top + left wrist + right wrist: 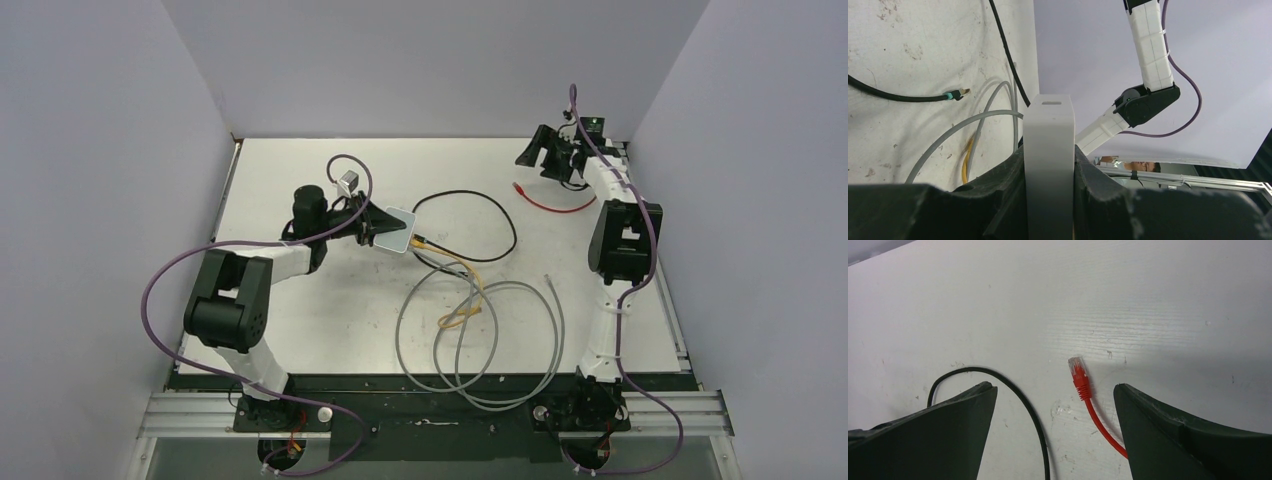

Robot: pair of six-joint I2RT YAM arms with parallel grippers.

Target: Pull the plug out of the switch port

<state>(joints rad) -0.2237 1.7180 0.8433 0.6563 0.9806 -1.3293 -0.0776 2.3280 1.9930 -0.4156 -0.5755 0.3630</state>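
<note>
My left gripper [375, 228] is shut on the switch [396, 228], a light-grey box held on edge between both fingers [1049, 150]. A yellow cable's plug [421, 241] sits at the switch's near edge. At the far right my right gripper [535, 152] hangs over the table with its jaws wide apart [1055, 387]. A red plug [1078, 374] on a red cable [548, 205] lies loose on the table between those fingers, touching neither. It is well away from the switch.
A black cable [490, 215] loops to the right of the switch, and a black lead with a teal plug [955, 94] lies loose on the table. Grey cable loops [480, 340] and a yellow tangle [462, 315] cover the near middle. White walls enclose three sides.
</note>
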